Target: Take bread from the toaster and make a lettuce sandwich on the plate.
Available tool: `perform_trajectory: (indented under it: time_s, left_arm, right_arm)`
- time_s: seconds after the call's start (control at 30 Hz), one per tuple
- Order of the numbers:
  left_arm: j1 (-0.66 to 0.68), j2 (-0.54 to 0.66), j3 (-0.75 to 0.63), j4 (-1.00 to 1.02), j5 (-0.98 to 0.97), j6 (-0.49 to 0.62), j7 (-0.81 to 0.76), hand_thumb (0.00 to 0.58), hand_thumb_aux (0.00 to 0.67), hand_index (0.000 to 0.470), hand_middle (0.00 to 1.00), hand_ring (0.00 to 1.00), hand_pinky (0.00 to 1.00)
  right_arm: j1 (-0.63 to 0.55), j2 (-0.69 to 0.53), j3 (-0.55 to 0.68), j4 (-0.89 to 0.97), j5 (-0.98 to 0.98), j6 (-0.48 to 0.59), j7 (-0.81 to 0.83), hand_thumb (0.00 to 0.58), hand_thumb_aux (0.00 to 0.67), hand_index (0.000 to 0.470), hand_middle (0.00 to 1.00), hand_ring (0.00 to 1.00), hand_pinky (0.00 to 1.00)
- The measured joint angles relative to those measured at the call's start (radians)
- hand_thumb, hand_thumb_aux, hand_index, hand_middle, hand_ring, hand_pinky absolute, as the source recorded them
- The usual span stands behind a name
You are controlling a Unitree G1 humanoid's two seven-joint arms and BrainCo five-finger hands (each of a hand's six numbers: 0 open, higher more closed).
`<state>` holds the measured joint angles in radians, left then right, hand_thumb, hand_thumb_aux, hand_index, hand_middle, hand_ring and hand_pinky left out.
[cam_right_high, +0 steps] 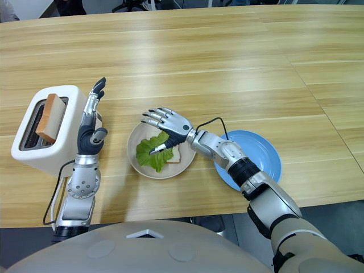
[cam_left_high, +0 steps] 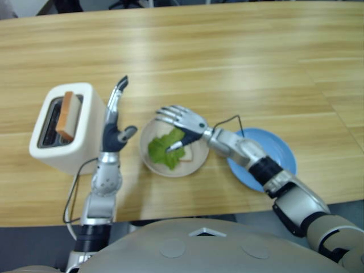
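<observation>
Here the right hand (cam_right_high: 170, 124) spread open over the lettuce (cam_right_high: 149, 153); the left hand (cam_right_high: 90, 128) stood open beside the toaster (cam_right_high: 40, 158).

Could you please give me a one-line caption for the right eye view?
Right hand over lettuce and bread slice in the cream plate; left hand open beside the toaster.
</observation>
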<state>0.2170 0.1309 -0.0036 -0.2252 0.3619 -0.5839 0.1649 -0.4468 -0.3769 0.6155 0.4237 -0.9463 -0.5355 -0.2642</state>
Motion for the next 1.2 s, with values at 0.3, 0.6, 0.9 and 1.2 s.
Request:
perform_trajectory:
  time_s: [0.3, 0.6, 0.9, 1.2]
  left_arm:
    - [-0.004, 0.062, 0.114, -0.21, 0.035, 0.088, -0.036, 0.0, 0.0, 0.0, 0.0, 0.0, 0.0]
    - [-0.017, 0.174, 0.5, -0.422, 0.009, 0.317, -0.071, 0.0, 0.0, 0.0, 0.0, 0.0, 0.0]
    - [0.037, 0.238, 0.605, -0.362, 0.161, 0.55, -0.134, 0.0, 0.0, 0.0, 0.0, 0.0, 0.0]
    - [0.141, 0.239, 0.445, -0.28, 0.265, 0.7, -0.259, 0.0, 0.0, 0.0, 0.0, 0.0, 0.0]
  right_arm:
    - [0.021, -0.052, -0.179, -0.12, 0.091, 0.013, -0.102, 0.0, 0.0, 0.0, 0.0, 0.0, 0.0]
    - [0.241, -0.011, -0.344, -0.158, 0.373, -0.072, -0.126, 0.0, 0.0, 0.0, 0.0, 0.0, 0.0]
    - [0.543, 0.158, -0.369, -0.199, 0.906, -0.24, 0.116, 0.0, 0.0, 0.0, 0.0, 0.0, 0.0]
    - [0.714, 0.174, -0.355, -0.163, 0.92, -0.397, 0.262, 0.0, 0.0, 0.0, 0.0, 0.0, 0.0]
